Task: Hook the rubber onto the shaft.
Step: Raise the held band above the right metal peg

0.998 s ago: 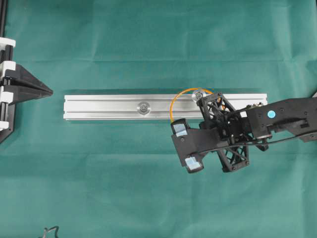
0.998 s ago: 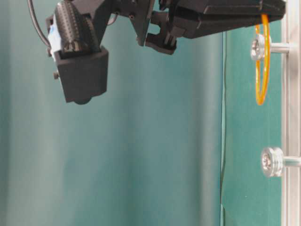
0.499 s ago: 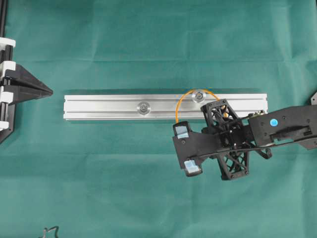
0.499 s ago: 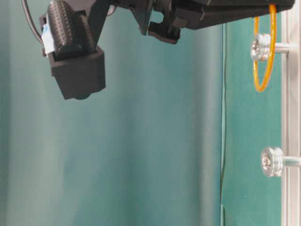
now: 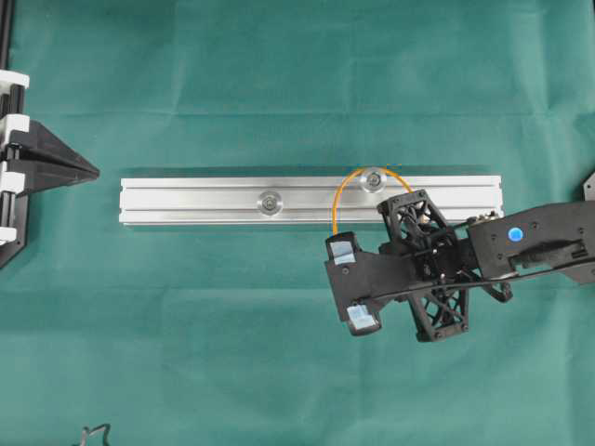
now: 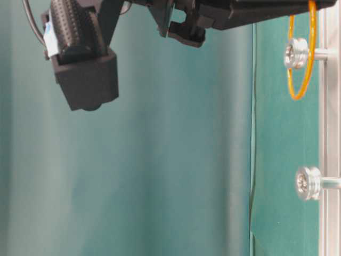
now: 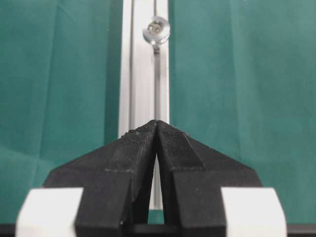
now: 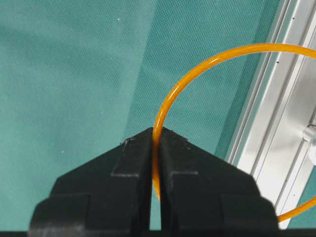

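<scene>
Right pincer (image 8: 155, 136) is clamped tight on the thin orange rubber band (image 8: 197, 69), whose loop arcs around the right-hand silver shaft (image 5: 375, 179) on the long aluminium rail (image 5: 195, 199). Left pincer (image 7: 156, 129) sits closed and empty over the rail's end.

The green cloth (image 5: 279, 56) lies open on the far long side of the aluminium rail (image 5: 186, 200), so a gripper could pass there freely. Two shafts (image 5: 271, 201) stand up from the rail; between them the rail top is bare. The right gripper (image 8: 156, 136) and its arm block the cloth just below the right-hand shaft (image 5: 375, 179), with the rubber (image 5: 358, 177) looped around it. The left gripper (image 7: 156, 123) sits off the rail's left end.
</scene>
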Controlling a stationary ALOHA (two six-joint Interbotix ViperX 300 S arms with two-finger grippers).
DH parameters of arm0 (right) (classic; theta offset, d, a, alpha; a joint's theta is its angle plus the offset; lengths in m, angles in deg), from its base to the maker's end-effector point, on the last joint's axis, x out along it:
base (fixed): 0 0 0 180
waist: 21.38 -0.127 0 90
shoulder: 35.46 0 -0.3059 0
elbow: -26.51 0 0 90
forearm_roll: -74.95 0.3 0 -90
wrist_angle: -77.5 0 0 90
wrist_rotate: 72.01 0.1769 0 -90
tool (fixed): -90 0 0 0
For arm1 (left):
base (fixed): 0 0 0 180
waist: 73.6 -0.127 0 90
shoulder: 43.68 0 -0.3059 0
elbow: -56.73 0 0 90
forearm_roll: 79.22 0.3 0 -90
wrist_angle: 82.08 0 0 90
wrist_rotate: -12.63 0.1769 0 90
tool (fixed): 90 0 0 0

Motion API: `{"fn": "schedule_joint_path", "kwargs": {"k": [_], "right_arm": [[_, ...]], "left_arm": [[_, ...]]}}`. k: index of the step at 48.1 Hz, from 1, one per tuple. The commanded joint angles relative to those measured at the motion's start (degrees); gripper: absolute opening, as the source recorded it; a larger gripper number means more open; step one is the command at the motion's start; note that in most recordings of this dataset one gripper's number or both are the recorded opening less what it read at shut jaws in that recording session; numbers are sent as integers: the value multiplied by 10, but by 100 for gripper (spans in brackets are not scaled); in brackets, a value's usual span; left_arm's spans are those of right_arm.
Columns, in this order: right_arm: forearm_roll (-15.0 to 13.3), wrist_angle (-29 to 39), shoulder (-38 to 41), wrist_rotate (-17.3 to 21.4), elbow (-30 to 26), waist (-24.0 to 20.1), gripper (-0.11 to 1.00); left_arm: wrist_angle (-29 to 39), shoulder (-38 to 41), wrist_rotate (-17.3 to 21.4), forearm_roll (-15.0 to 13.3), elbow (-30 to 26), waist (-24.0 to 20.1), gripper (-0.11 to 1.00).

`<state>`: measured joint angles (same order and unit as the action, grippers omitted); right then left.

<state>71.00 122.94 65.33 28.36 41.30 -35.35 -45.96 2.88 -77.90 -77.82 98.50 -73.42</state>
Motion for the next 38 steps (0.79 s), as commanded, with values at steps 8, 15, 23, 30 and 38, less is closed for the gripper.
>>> {"fn": "schedule_joint_path", "kwargs": {"k": [8, 15, 23, 30, 38], "right_arm": [[1, -4, -8, 4, -15, -3, 5], [0, -4, -8, 28, -18, -3, 5], [-1, -4, -8, 69, -26, -3, 5], [-1, 0, -8, 124, -33, -3, 5], [-1, 8, -8, 214, -37, -3, 5]], "left_arm": [[-10, 4, -1, 2, -14, 1, 0], [-12, 4, -1, 2, -14, 1, 0], [-11, 4, -1, 2, -14, 1, 0], [-12, 5, -1, 2, -14, 1, 0], [-12, 4, 0, 2, -14, 1, 0]]}}
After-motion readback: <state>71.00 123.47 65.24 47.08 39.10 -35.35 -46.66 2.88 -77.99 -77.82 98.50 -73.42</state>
